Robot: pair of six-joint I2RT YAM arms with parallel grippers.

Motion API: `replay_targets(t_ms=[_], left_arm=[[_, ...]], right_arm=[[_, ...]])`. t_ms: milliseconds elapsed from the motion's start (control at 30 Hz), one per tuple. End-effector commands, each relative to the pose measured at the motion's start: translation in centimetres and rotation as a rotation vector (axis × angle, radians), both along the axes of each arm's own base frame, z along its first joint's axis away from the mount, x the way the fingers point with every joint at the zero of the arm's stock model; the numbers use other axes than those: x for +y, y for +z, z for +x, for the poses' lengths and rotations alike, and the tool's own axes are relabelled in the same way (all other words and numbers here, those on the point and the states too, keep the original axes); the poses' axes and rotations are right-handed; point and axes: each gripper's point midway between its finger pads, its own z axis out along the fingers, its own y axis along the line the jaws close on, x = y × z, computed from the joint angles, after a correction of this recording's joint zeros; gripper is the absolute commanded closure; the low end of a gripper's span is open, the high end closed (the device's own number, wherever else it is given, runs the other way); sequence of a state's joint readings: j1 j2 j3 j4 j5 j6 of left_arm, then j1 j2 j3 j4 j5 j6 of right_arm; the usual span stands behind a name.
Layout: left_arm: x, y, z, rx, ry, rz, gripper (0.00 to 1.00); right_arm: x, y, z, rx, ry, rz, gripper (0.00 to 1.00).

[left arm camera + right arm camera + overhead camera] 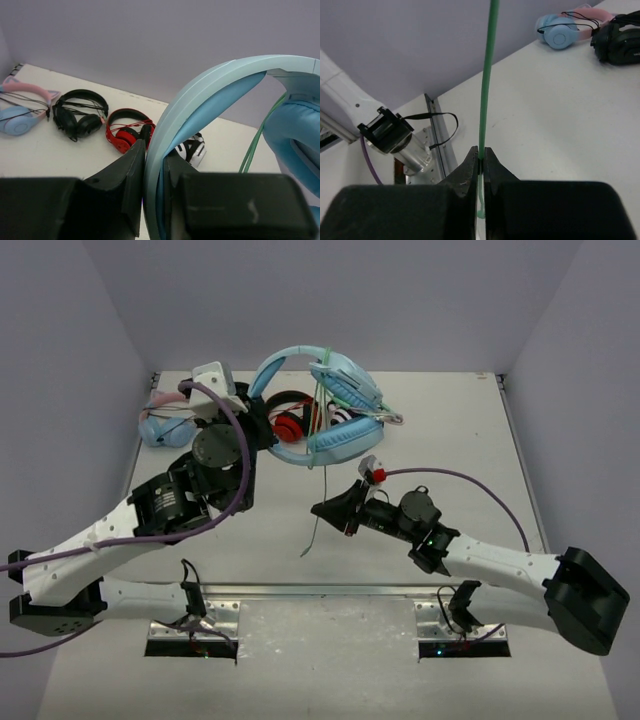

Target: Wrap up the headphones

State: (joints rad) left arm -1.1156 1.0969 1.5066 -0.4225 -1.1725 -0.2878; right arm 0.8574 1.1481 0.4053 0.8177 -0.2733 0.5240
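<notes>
Headphones (345,438) in raised left hand (154,155)

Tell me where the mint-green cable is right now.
The cable is pinched between the fingers of the right gripper in the right wrist view, running straight up to the headphones near the top view's upper centre.

From the table's centre, the white tabletop (460,420) lies open from 1 to 4 o'clock. The stretch from 10 to 12 o'clock is crowded with pale blue-and-pink cat-ear headphones (160,425), black padded headphones (80,117), red on-ear headphones (290,426) and the lifted sky-blue over-ear headphones (335,410). Their thin mint-green cable (487,75) hangs, seemingly taut, across the middle.
</notes>
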Motion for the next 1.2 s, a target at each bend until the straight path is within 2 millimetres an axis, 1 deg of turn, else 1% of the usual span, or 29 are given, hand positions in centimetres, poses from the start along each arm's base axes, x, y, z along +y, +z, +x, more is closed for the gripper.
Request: replay_targets(t_ms=[0,67,133,167,200,233,267,367,433,467,533,567,600,633,667,700,733,767,800,833,867,900,933,967,1000,1033,1067,1133,1167], left_arm=[[2.4,3.1,0.2,-0.098,0.231,-0.317,1.00],[2.6,2.3,0.4,-0.088,0.290,-0.295,1.00],[2.7,1.6,0.6,-0.077,0.357,-0.265,1.00],[3.0,1.5,0.5,-0.071,0.398,-0.258,1.00],[2.6,1.2,0.8,-0.066,0.405,-0.242,1.00],[2.7,1.0,1.0,-0.055,0.420,-0.208,1.00],[2.5,1.1,1.1,-0.058,0.427,-0.229,0.99],[1.5,0.4,1.9,-0.042,0.453,-0.181,1.00],[1.3,0.0,2.5,-0.028,0.471,-0.131,1.00],[0.6,-0.4,3.1,-0.023,0.478,-0.113,1.00],[0.5,-1.2,3.7,-0.007,0.493,-0.050,0.99],[0.2,-1.9,4.1,0.002,0.495,-0.009,1.00],[0.6,-2.5,4.7,0.006,0.512,0.011,1.00],[0.7,-3.0,5.1,0.008,0.515,0.028,1.00],[0.5,-4.0,5.6,0.018,0.509,0.077,1.00],[0.9,-4.6,6.2,0.026,0.520,0.106,0.99],[0.9,-5.1,6.7,0.028,0.512,0.116,1.00],[-0.2,-6.5,7.5,0.052,0.439,0.156,1.00],[0.1,-7.3,8.3,0.071,0.428,0.139,1.00],[-0.5,-9.6,8.9,0.138,0.353,0.103,1.00],[-0.1,-10.5,9.5,0.159,0.353,0.093,1.00],[0.4,-11.3,9.8,0.170,0.363,0.098,1.00],[0.6,-12.2,9.9,0.188,0.346,0.178,1.00],[-0.3,-13.7,10.2,0.180,0.306,0.177,1.00],[-0.3,-14.7,10.2,0.192,0.300,0.189,1.00],[-0.4,-15.7,10.1,0.205,0.296,0.187,0.99],[-0.2,-17.6,9.9,0.238,0.297,0.222,1.00],[-0.2,-19.6,9.6,0.270,0.296,0.209,1.00],[-0.1,-21.2,9.2,0.303,0.278,0.230,0.99]], right_arm=[[-0.3,1.4,-1.7,0.015,-0.003,0.071,0.98],[0.0,1.9,-3.2,0.018,0.039,0.067,0.98],[0.3,2.7,-4.1,0.011,0.072,0.059,0.98],[0.5,2.4,-5.0,0.022,0.096,0.037,0.96],[0.7,3.0,-5.1,0.017,0.102,0.034,0.96],[0.9,3.0,-5.4,0.018,0.113,0.020,0.96],[1.0,2.6,-5.6,0.029,0.121,0.002,0.96],[1.6,3.1,-6.2,0.034,0.154,-0.014,0.98],[2.0,3.3,-6.7,0.025,0.169,-0.033,0.98],[2.1,3.3,-6.7,0.032,0.165,-0.060,0.99],[1.8,3.7,-6.6,0.012,0.144,-0.069,0.99],[1.3,3.5,-6.4,0.019,0.113,-0.078,0.99],[0.9,3.7,-6.3,0.012,0.101,-0.076,0.99],[0.2,4.8,-6.4,-0.008,0.085,-0.056,0.99],[-0.4,4.5,-6.1,0.004,0.056,-0.084,0.99],[-0.7,4.8,-6.1,0.003,0.045,-0.092,0.99],[-1.1,5.0,-5.9,-0.006,0.032,-0.107,0.99],[-1.7,5.2,-5.5,-0.001,-0.002,-0.138,0.99],[-2.1,5.2,-5.1,-0.022,-0.023,-0.173,0.99],[-2.6,4.1,-4.9,-0.007,-0.044,-0.245,0.99],[-3.0,4.0,-4.6,-0.016,-0.059,-0.283,0.99],[-3.4,4.9,-3.8,-0.032,-0.101,-0.300,0.99],[-4.1,4.3,-3.3,-0.062,-0.121,-0.371,0.99],[-4.1,5.3,-2.8,-0.086,-0.138,-0.386,0.99],[-4.6,5.4,-2.2,-0.120,-0.163,-0.433,0.99],[-4.9,5.0,-2.0,-0.130,-0.165,-0.486,0.99],[-4.7,6.0,-1.5,-0.153,-0.174,-0.506,0.99],[-5.7,5.5,-0.3,-0.207,-0.212,-0.616,0.99],[-5.8,6.3,0.2,-0.233,-0.227,-0.635,0.99]])
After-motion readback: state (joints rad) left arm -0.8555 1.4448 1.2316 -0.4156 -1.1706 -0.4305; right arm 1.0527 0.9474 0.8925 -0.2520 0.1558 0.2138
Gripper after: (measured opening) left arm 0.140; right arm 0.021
